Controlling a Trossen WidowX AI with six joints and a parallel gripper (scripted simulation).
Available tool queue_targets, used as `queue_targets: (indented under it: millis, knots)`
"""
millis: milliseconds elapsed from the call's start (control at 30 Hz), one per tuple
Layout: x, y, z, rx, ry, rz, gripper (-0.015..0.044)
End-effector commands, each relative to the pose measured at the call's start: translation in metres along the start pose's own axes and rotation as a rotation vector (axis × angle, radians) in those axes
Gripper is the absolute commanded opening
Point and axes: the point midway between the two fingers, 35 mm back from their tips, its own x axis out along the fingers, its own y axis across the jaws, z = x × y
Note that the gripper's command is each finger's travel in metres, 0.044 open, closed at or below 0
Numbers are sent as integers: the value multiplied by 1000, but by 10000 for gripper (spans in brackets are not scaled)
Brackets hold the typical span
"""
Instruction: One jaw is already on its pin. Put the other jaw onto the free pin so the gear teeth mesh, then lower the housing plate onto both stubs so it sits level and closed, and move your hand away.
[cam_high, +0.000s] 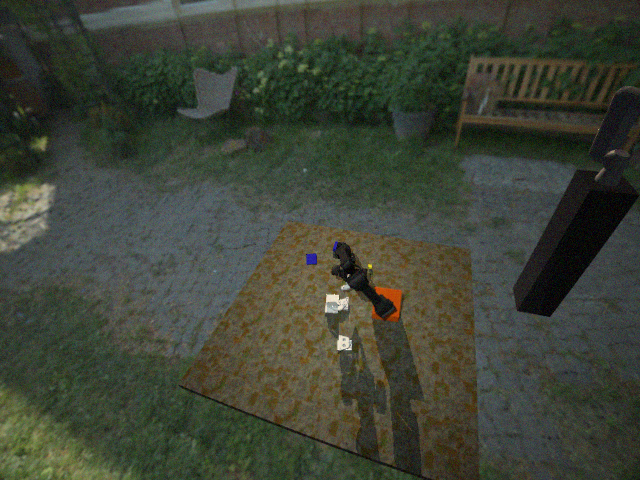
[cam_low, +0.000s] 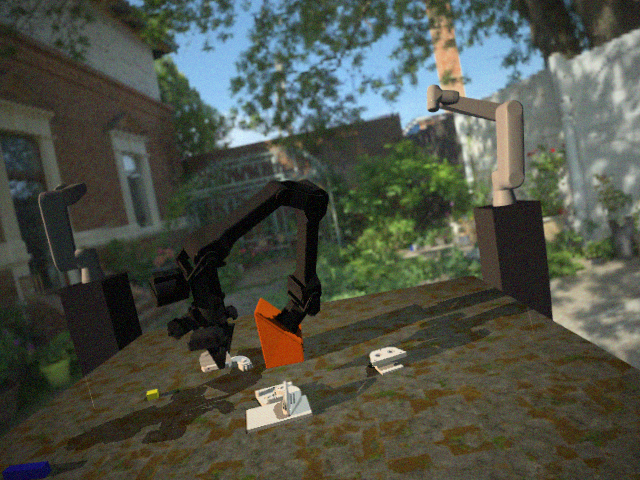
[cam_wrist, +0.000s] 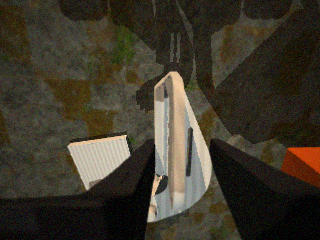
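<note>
My gripper (cam_low: 222, 361) (cam_wrist: 182, 144) is shut on the loose white jaw (cam_high: 345, 287) (cam_low: 208, 361) (cam_wrist: 175, 115), which stands edge-on between the dark fingers; they hide part of it. It is beside the white base plate (cam_high: 329, 300) (cam_low: 261, 420), apart from it. The other jaw (cam_high: 343, 303) (cam_low: 270, 394) is on the base, beside an upright white part. The free pin is too small to tell. The white housing plate (cam_high: 344, 342) (cam_low: 387, 354), with two holes, lies apart from the base. A white striped corner in the wrist view is too partial to name.
An orange block (cam_high: 393, 299) (cam_low: 281, 343) (cam_wrist: 305, 165) stands at the arm's foot. A small yellow block (cam_high: 370, 266) (cam_low: 151, 394) and a blue block (cam_high: 311, 259) (cam_low: 26, 470) are on the mottled table. Dark pedestals (cam_low: 511, 253) (cam_high: 573, 248) stand beyond it.
</note>
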Motion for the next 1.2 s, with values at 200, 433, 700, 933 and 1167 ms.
queue_targets:
  millis: [200,433,700,933,1167]
  knots:
    - [0,-6,-16,-362,5,4,134]
    - [0,-10,-26,-604,6,4,134]
    - [0,-15,-36,-881,6,5,134]
    - [1,-20,-46,-1123,6,6,134]
    - [2,-25,-55,-1365,6,7,134]
